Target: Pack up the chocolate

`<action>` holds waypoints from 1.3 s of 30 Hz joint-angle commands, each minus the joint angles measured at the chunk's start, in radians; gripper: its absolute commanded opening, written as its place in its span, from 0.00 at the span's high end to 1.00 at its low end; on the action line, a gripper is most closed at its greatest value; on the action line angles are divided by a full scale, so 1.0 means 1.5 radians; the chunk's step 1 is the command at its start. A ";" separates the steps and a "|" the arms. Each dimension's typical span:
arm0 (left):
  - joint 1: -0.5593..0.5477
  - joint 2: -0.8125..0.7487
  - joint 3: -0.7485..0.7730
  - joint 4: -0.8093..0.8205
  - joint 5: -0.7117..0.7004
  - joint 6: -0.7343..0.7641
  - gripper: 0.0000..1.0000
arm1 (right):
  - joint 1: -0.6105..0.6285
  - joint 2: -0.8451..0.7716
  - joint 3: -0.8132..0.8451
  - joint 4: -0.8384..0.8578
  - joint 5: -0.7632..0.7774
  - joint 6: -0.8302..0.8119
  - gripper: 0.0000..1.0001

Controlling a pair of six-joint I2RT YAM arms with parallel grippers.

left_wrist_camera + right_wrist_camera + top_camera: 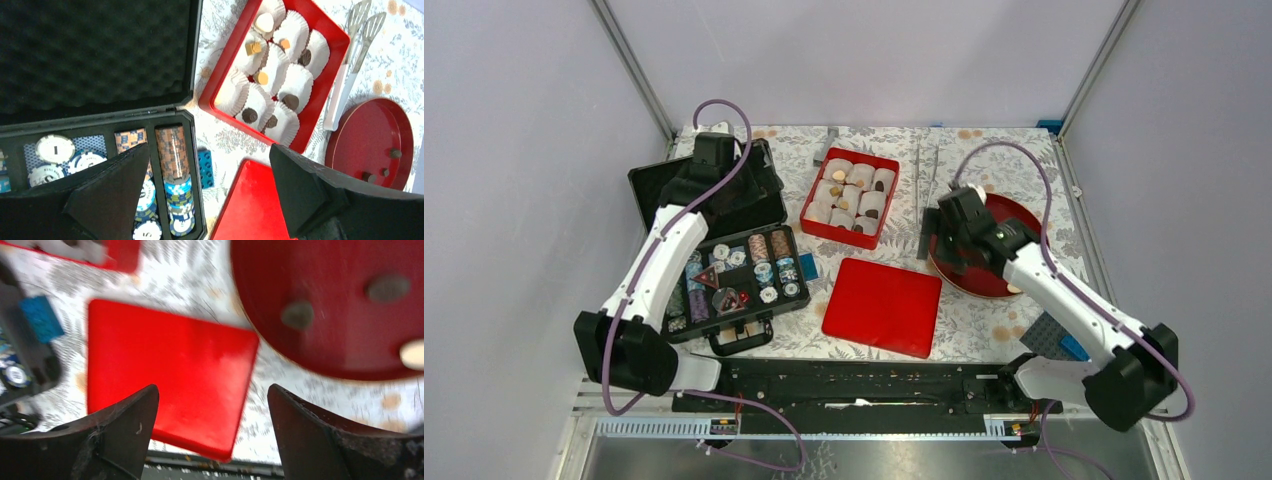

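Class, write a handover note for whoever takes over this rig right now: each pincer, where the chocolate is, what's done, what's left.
Left pincer: open, empty, above the black case.
Right pincer: open, empty, by the round plate.
Done: several chocolates sit in paper cups in the red box.
Left: a few lumps lie on the plate; the red lid is off, on the table.

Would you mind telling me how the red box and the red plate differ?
The box is rectangular and bright red; the plate is round and darker red. The box is filled with white paper cups, most holding a chocolate; the plate holds only a few loose chocolates, no cups. Both are red and sit on the flowered tablecloth.
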 commanded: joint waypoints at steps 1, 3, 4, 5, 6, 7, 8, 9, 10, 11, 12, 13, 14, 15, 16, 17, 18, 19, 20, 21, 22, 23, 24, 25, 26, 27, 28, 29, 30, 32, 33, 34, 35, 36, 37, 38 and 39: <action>-0.038 -0.050 -0.026 -0.014 -0.020 0.010 0.01 | 0.013 -0.058 -0.077 -0.126 0.045 0.131 0.13; -0.076 -0.045 -0.038 -0.041 -0.049 0.013 0.01 | 0.021 -0.083 -0.126 -0.116 0.044 0.162 0.13; -0.099 -0.047 -0.050 -0.042 -0.062 0.011 0.01 | 0.021 -0.090 -0.151 -0.099 0.033 0.173 0.13; -0.122 -0.050 -0.060 -0.042 -0.076 0.004 0.01 | 0.020 -0.090 -0.172 -0.084 0.026 0.180 0.13; -0.144 -0.053 -0.068 -0.041 -0.086 -0.007 0.01 | 0.021 -0.085 -0.189 -0.068 0.021 0.190 0.15; -0.167 -0.054 -0.075 -0.041 -0.093 -0.016 0.01 | 0.021 -0.075 -0.202 -0.049 0.015 0.196 0.18; -0.192 -0.055 -0.079 -0.042 -0.103 -0.029 0.01 | 0.022 -0.065 -0.211 -0.029 0.012 0.200 0.23; -0.216 -0.057 -0.085 -0.040 -0.117 -0.039 0.01 | 0.024 -0.058 -0.221 -0.009 0.014 0.206 0.26; -0.242 -0.057 -0.090 -0.039 -0.128 -0.045 0.01 | 0.024 -0.050 -0.231 0.013 0.021 0.209 0.29; -0.261 -0.057 -0.093 -0.039 -0.137 -0.049 0.01 | 0.024 -0.042 -0.238 0.030 0.031 0.212 0.32; -0.278 -0.054 -0.093 -0.040 -0.138 -0.054 0.01 | 0.024 -0.032 -0.247 0.048 0.044 0.210 0.35; -0.286 -0.053 -0.092 -0.041 -0.138 -0.058 0.01 | 0.024 -0.022 -0.254 0.064 0.050 0.207 0.36; -0.296 -0.053 -0.092 -0.042 -0.141 -0.066 0.01 | 0.024 -0.009 -0.256 0.076 0.057 0.199 0.36; -0.312 -0.055 -0.090 -0.041 -0.142 -0.070 0.01 | 0.024 0.004 -0.257 0.087 0.058 0.192 0.36; -0.324 -0.056 -0.089 -0.040 -0.144 -0.076 0.01 | 0.024 0.015 -0.258 0.093 0.060 0.187 0.36; -0.336 -0.058 -0.085 -0.041 -0.148 -0.078 0.01 | 0.024 0.025 -0.260 0.097 0.061 0.183 0.36; -0.345 -0.059 -0.084 -0.041 -0.149 -0.082 0.01 | 0.024 0.033 -0.265 0.104 0.061 0.181 0.37; -0.351 -0.061 -0.084 -0.042 -0.150 -0.088 0.01 | 0.025 0.040 -0.269 0.111 0.058 0.180 0.39; -0.358 -0.065 -0.087 -0.041 -0.151 -0.096 0.01 | 0.025 0.043 -0.281 0.123 0.053 0.181 0.41; -0.363 -0.069 -0.091 -0.038 -0.154 -0.105 0.01 | 0.026 0.043 -0.291 0.135 0.048 0.182 0.44; -0.368 -0.072 -0.097 -0.032 -0.155 -0.111 0.01 | 0.028 0.045 -0.300 0.145 0.044 0.181 0.49; -0.372 -0.074 -0.103 -0.027 -0.157 -0.117 0.01 | 0.029 0.049 -0.307 0.152 0.043 0.181 0.53; -0.376 -0.075 -0.108 -0.023 -0.158 -0.123 0.01 | 0.031 0.054 -0.310 0.155 0.043 0.179 0.55; -0.380 -0.076 -0.112 -0.019 -0.159 -0.129 0.01 | 0.033 0.060 -0.312 0.157 0.042 0.177 0.58; -0.385 -0.075 -0.116 -0.016 -0.159 -0.133 0.01 | 0.039 0.066 -0.312 0.157 0.043 0.177 0.59; -0.389 -0.076 -0.120 -0.011 -0.158 -0.136 0.01 | 0.045 0.069 -0.313 0.159 0.047 0.178 0.59; -0.392 -0.075 -0.126 -0.008 -0.158 -0.138 0.01 | 0.051 0.073 -0.313 0.159 0.054 0.181 0.60; -0.394 -0.074 -0.130 -0.004 -0.158 -0.138 0.01 | 0.057 0.076 -0.315 0.161 0.061 0.186 0.62; -0.396 -0.072 -0.134 0.001 -0.156 -0.138 0.01 | 0.062 0.079 -0.317 0.161 0.070 0.190 0.64; -0.399 -0.067 -0.143 0.011 -0.152 -0.135 0.01 | 0.067 0.084 -0.320 0.166 0.083 0.198 0.71; -0.401 -0.063 -0.146 0.015 -0.151 -0.134 0.01 | 0.068 0.088 -0.320 0.165 0.088 0.200 0.75; -0.402 -0.059 -0.149 0.018 -0.150 -0.132 0.01 | 0.069 0.090 -0.320 0.167 0.092 0.202 0.82; -0.404 -0.055 -0.151 0.019 -0.150 -0.128 0.01 | 0.069 0.090 -0.320 0.168 0.096 0.203 0.90; -0.406 -0.053 -0.152 0.019 -0.153 -0.123 0.01 | 0.069 0.088 -0.319 0.169 0.099 0.203 0.98; -0.406 -0.052 -0.155 0.019 -0.156 -0.116 0.01 | 0.069 0.083 -0.317 0.167 0.098 0.200 1.00; -0.406 -0.052 -0.159 0.019 -0.157 -0.105 0.01 | 0.070 0.074 -0.314 0.163 0.095 0.195 1.00; -0.406 -0.052 -0.161 0.018 -0.147 -0.083 0.01 | 0.070 0.059 -0.312 0.161 0.091 0.190 1.00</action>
